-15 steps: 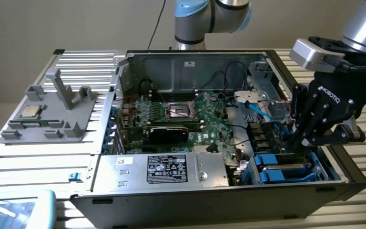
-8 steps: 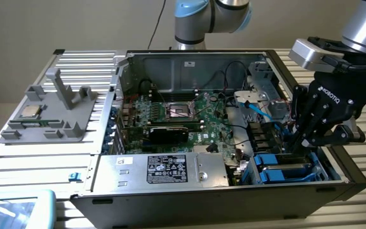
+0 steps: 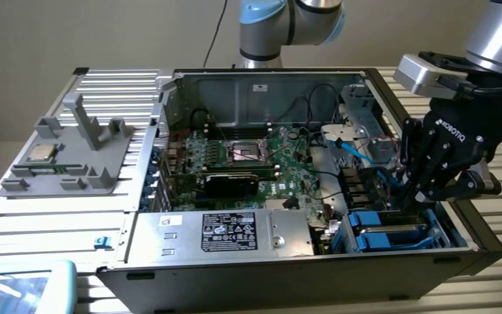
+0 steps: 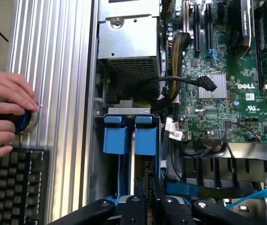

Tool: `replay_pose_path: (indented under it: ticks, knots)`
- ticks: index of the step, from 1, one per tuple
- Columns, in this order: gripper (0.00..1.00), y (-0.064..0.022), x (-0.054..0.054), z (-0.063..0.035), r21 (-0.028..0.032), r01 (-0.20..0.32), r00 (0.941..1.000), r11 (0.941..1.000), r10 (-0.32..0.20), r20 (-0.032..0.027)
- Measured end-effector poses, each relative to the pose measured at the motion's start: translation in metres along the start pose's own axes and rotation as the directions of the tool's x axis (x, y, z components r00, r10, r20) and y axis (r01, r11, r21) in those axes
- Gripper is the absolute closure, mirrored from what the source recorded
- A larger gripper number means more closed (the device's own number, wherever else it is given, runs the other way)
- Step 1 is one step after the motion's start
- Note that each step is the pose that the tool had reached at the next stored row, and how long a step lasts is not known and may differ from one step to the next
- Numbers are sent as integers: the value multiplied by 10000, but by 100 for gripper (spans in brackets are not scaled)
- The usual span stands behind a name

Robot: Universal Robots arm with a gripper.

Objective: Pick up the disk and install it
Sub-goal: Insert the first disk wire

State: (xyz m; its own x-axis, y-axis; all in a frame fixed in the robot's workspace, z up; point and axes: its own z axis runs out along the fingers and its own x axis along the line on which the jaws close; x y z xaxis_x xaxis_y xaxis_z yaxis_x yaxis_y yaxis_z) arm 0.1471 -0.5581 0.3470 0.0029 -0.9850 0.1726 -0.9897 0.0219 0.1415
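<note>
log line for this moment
pincer: shut on disk | disk: in drive bay of computer case | person's hand: by keyboard

Your exterior camera stands off the arm, high and well back, angled down across the worktop [image 3: 59, 222] into the open case [image 3: 260, 88]. Your wrist camera sits just behind the claw [image 4: 152, 207], close in, facing straight down into the case. Both views share the blue drive bay [image 4: 128, 111] and the motherboard [image 4: 227, 117].
</note>
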Motion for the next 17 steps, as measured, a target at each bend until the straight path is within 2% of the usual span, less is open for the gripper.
replay_pose_path:
  ticks: [1, 2, 4, 7, 11, 12, 13, 15, 16, 17]
  knots:
    - [84, 0, 0, 1, 5, -23, 9999, 10000, 23, -120]
    - [84, 2, -1, 4, 5, -37, 9998, 10000, 37, -175]
    - [84, 10, -3, 8, 4, -41, 9998, 10000, 41, -180]
    - [84, 12, -4, 10, 4, -36, 9999, 10000, 36, -140]
    - [84, 13, -6, 24, -6, -76, 10000, 10000, 76, -12]
    - [84, 12, -7, 28, -10, -84, 10000, 10000, 84, 47]
    - [84, 12, -7, 32, -15, -92, 9999, 10000, 92, 132]
    - [84, 11, -5, 38, -23, -108, 9996, 9999, 108, 253]
    - [84, 11, -5, 39, -25, -115, 9995, 9999, 115, 295]
    - [84, 11, -6, 42, -27, -127, 9994, 9999, 127, 311]
